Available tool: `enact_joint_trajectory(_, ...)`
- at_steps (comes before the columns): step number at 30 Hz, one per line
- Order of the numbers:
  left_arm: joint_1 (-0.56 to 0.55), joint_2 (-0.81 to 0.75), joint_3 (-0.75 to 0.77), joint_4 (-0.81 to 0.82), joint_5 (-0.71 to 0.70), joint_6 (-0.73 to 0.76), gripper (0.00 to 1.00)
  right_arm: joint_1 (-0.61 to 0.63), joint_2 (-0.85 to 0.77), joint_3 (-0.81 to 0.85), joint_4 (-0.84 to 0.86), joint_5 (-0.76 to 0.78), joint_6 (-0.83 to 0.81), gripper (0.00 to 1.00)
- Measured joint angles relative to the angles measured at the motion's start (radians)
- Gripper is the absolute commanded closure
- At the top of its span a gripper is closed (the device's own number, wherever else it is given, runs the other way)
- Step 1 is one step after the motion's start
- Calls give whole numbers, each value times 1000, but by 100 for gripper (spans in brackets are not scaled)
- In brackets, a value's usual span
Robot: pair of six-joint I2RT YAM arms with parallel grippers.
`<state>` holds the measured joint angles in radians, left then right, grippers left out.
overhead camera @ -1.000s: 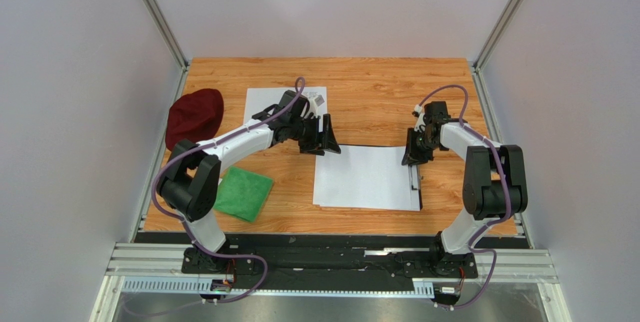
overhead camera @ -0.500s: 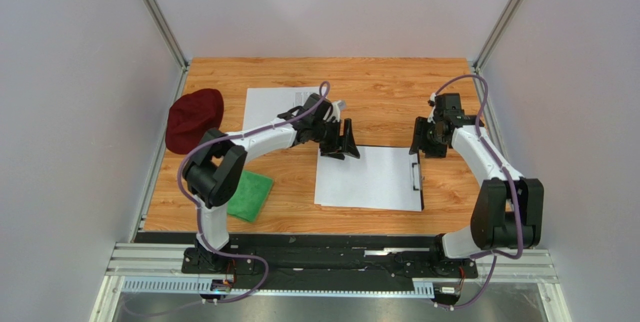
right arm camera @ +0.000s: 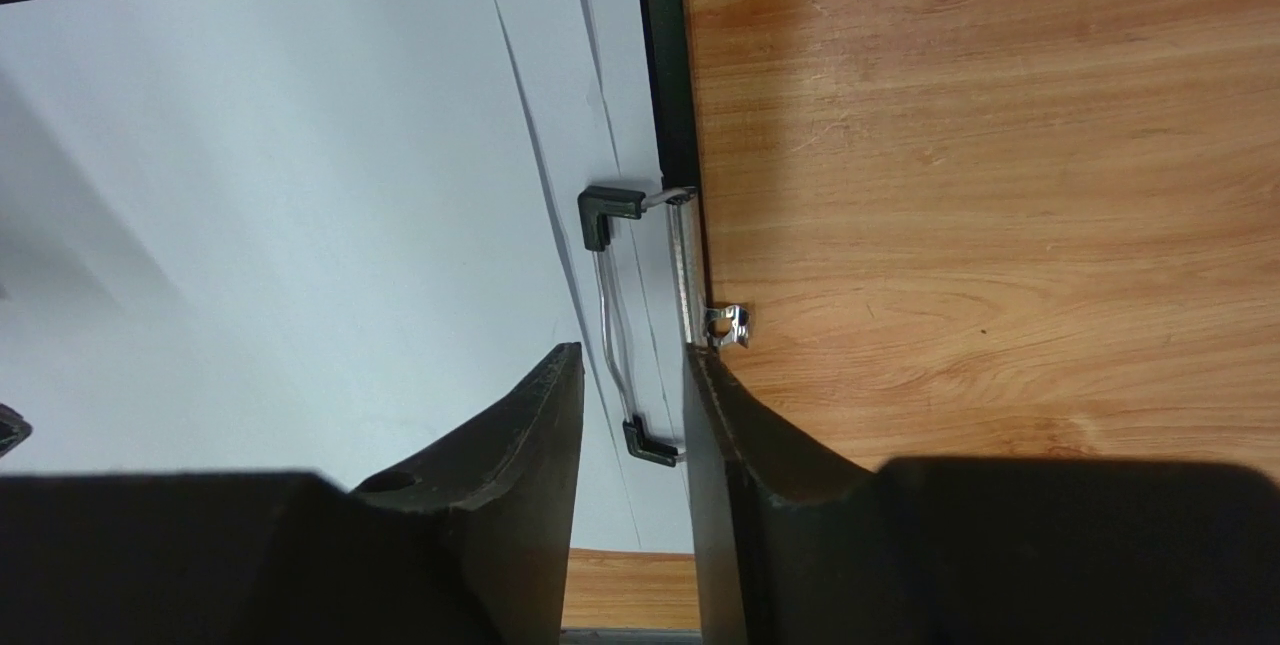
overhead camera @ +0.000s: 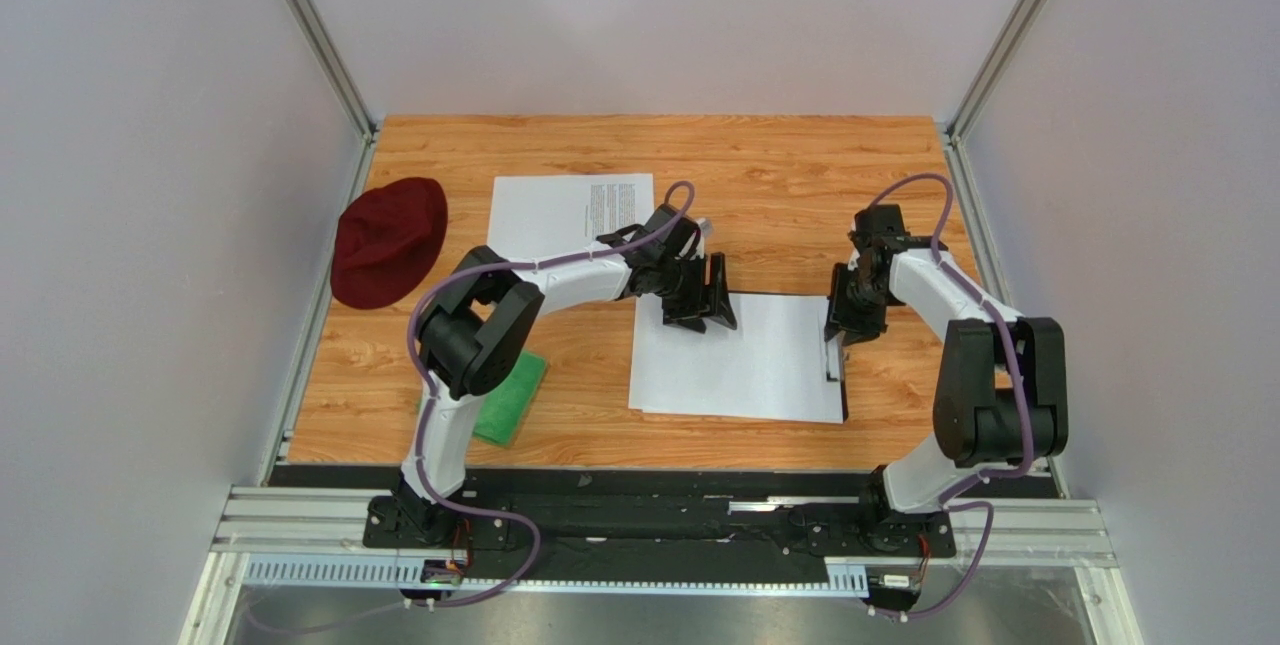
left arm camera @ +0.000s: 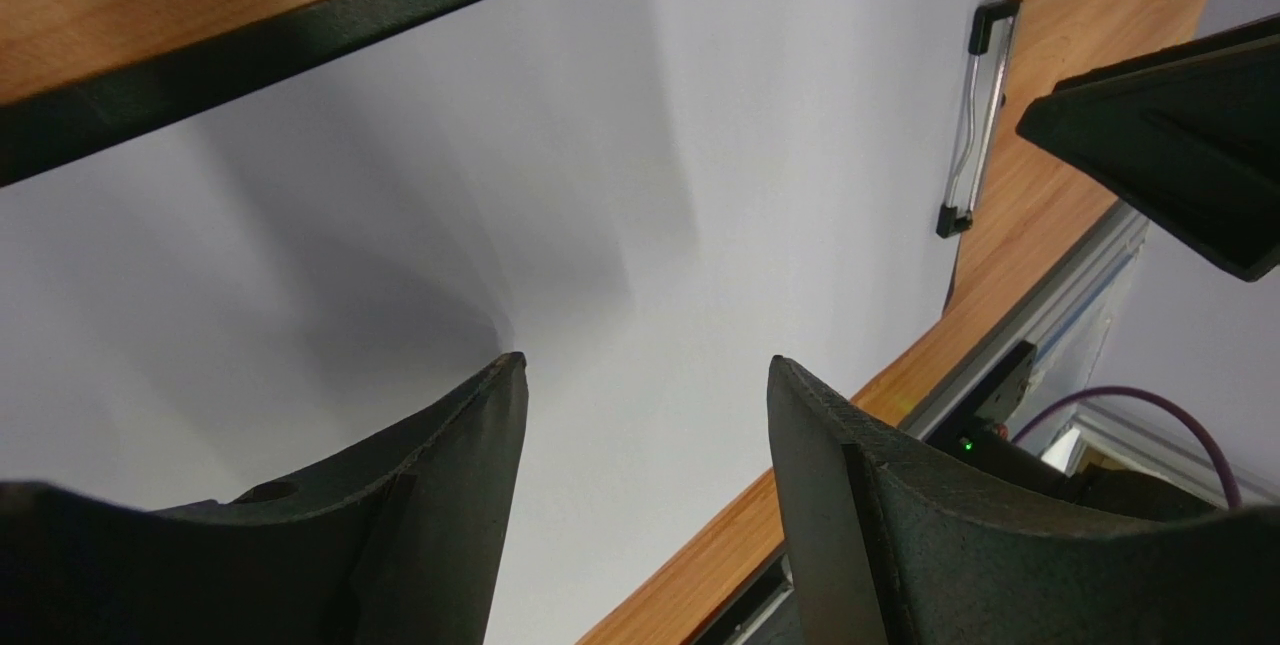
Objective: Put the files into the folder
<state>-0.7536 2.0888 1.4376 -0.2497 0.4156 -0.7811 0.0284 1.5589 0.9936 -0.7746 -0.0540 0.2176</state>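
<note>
A stack of white files (overhead camera: 733,360) lies on the black folder (overhead camera: 840,393), whose edge shows along the right and top. One more file with printed text (overhead camera: 564,207) lies at the back left. My left gripper (overhead camera: 706,302) is open and empty over the stack's top-left corner; in the left wrist view it (left arm camera: 646,375) hovers above white paper (left arm camera: 631,150), and the folder's edge (left arm camera: 301,38) shows. My right gripper (overhead camera: 839,321) is slightly open at the folder's right edge. In the right wrist view it (right arm camera: 631,363) straddles the lower end of the wire clip (right arm camera: 609,308) without pinching it.
A dark red hat (overhead camera: 388,237) lies at the left. A green cloth (overhead camera: 511,393) lies partly under the left arm. The metal rail runs along the near table edge (overhead camera: 646,503). Grey walls stand on both sides.
My left gripper has moved right, from beside the text sheet to over the stack's top-left corner. My right gripper lifted back a little, then came down toward the clip.
</note>
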Motion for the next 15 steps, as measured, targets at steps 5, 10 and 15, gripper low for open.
enact_joint_trajectory(5, 3, 13, 0, 5, -17, -7, 31, 2, 43, -6, 0, 1, -5, 58)
enact_joint_trajectory(10, 3, 14, 0, 8, -18, -11, 31, 9, 59, -13, -2, 5, -5, 64)
enact_joint_trajectory(15, 3, 14, 0, 8, -18, -17, 31, 24, 68, -13, -3, 29, -5, 70)
